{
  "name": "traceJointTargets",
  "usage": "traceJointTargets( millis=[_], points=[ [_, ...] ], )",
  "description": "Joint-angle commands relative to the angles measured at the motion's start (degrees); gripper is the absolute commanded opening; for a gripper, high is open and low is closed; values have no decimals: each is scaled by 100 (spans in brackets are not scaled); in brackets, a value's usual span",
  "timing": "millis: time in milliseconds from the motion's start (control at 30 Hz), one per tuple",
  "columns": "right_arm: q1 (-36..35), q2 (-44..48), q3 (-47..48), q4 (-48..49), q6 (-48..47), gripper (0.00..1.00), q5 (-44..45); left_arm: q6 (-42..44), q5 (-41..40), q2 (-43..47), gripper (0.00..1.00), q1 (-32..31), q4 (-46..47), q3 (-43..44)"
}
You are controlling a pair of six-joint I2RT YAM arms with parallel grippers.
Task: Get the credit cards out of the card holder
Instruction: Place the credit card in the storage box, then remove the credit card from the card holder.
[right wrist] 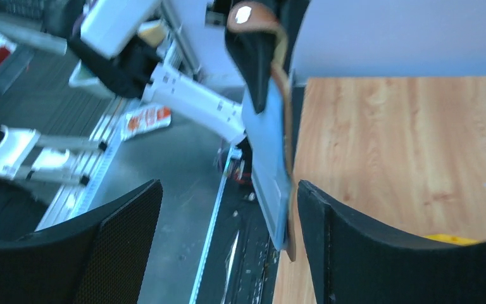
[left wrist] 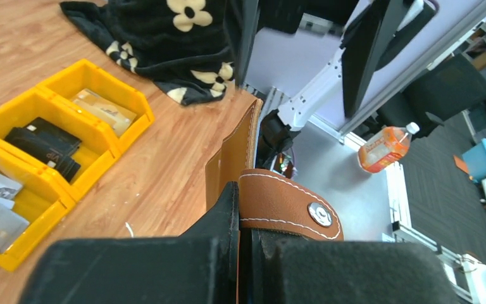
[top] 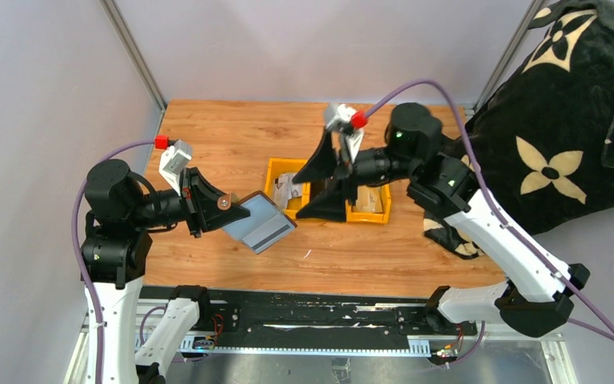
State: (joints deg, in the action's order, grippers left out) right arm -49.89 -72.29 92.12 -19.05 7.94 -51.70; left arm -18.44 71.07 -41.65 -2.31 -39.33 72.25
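The card holder [top: 260, 224] is held clamped in the left gripper [top: 236, 210] beside the yellow bin [top: 276, 166], where credit cards [left wrist: 41, 142] lie; the right gripper [top: 300, 198] is spread wide over the bin; a reach to the slots is judged next.

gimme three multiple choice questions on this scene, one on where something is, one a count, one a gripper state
1. Where is the card holder?
A. in the left gripper, held above the table
B. lying flat by the far edge
C. tucked under the cloth

2. How many compartments does the yellow bin have?
A. two
B. three
C. five

3. How is the right gripper?
A. shut on a card
B. shut on nothing
C. open

Answers:
1 A, the left fingers clamp its brown strap end.
2 B, the left wrist view shows three in a row.
3 C, its fingers stand wide apart with nothing gripped.
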Motion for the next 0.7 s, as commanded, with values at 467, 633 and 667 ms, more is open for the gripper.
traceJointTargets(
  millis=[467, 633, 667],
  points=[
    [-1304, -1204, 1160, -1619, -1535, 67, 924, -604, 956, 80, 0, 39, 156, -83],
    [-1304, -1322, 1308, -1512, -1362, 25, 728, -627, 964, 101, 0, 45, 249, -164],
    [-1304, -1355, 1338, -1514, -1331, 17, 698, -678, 945, 106, 0, 46, 315, -168]
  ],
)
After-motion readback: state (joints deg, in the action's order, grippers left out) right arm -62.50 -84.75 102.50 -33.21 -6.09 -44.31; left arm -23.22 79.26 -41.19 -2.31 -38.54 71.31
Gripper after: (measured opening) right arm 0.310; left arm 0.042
